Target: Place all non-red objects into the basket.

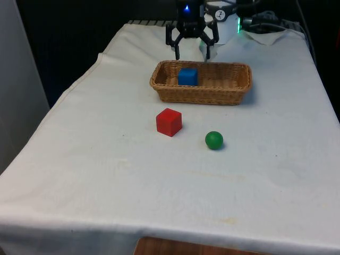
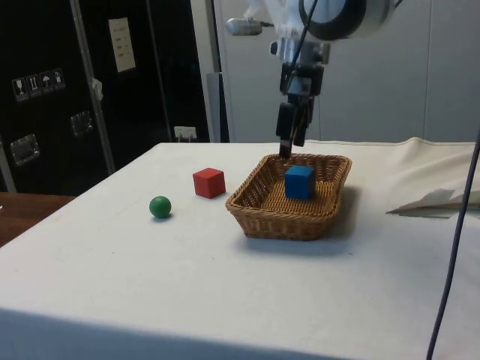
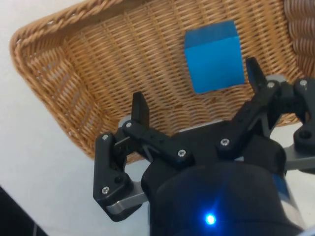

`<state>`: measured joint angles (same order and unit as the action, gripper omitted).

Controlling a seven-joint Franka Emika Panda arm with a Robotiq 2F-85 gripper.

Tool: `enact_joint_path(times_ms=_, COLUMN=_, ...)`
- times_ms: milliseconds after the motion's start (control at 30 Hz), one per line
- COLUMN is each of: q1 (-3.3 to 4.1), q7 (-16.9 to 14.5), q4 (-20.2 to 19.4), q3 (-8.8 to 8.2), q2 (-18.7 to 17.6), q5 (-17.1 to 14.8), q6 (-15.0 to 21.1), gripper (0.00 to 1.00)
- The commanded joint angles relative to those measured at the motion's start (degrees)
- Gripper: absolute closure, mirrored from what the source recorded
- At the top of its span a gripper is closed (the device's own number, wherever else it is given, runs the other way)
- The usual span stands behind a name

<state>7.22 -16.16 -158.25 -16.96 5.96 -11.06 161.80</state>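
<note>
A robotics lab or test room is suggested. A surface draped in a plain white cloth is set before black curtains. Dark cabinets with small printed labels and metal uprights are seen at the side, and loose cables are left hanging near a pale wall.
</note>
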Motion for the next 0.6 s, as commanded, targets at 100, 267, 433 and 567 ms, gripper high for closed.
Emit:
enact_joint_path(times_ms=100, q1=0.06, q7=0.7, q4=1.4, q3=0.74, q2=0.3, q5=0.5, q6=-2.5, gripper=0.0)
enact_joint_path(times_ms=267, q1=0.23, q7=0.7, q4=3.2, q3=1.66, q2=0.3, q5=0.3, q6=-4.8, gripper=0.0)
enact_joint_path(times_ms=433, q1=0.4, q7=0.5, q4=5.3, q3=2.58, q2=0.4, q5=-0.1, q6=-7.6, gripper=0.0)
enact_joint_path(times_ms=567, q1=0.52, q7=0.2, q4=6.4, q3=2.92, q2=0.5, q5=-0.2, q6=-9.1, gripper=0.0)
